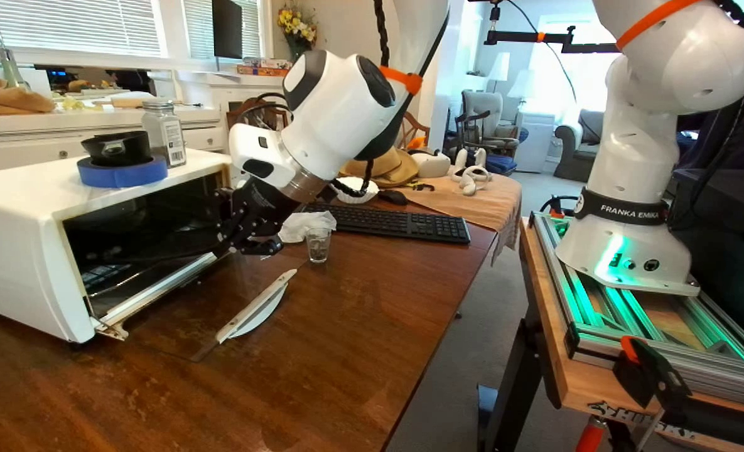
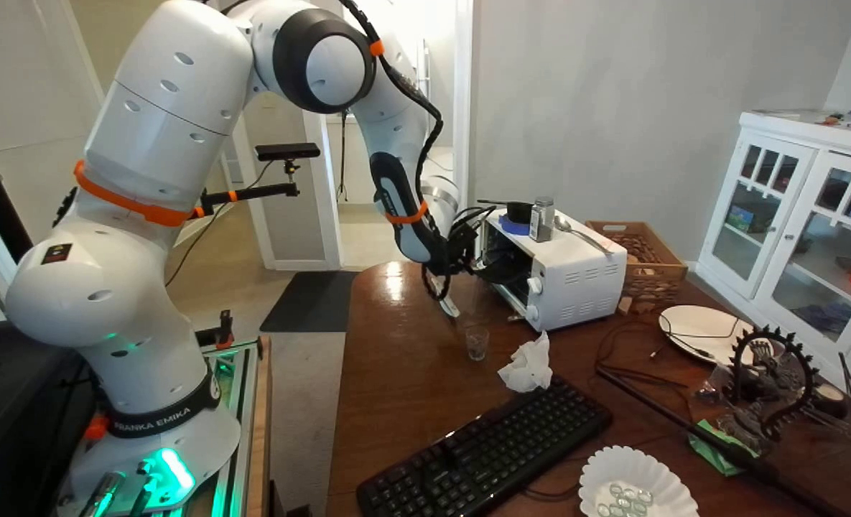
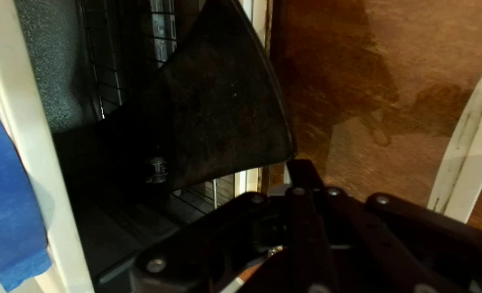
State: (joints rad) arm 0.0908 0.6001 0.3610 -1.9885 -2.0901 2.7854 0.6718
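My gripper [image 3: 304,171] is shut, its fingertips drawn together at the mouth of a white toaster oven [image 1: 14,251]. A dark, flat tray [image 3: 228,114] juts slantwise out of the oven, and its corner lies between the fingertips in the wrist view. They hold it pinched there. Inside the oven a wire rack [image 3: 196,203] is partly visible. The oven's glass door seems folded down onto the table, with its white handle bar [image 1: 255,307] in front of the gripper. In an exterior view the tray [image 2: 504,271] shows dark in the opening.
On the oven stand a blue tape roll [image 1: 122,172], a black cup [image 1: 117,147], a glass jar [image 1: 164,135] and a spoon [image 2: 579,233]. A small clear glass [image 2: 477,342], crumpled tissue [image 2: 528,364] and black keyboard [image 2: 486,449] lie nearby. Behind the oven sits a wicker basket [image 2: 655,276].
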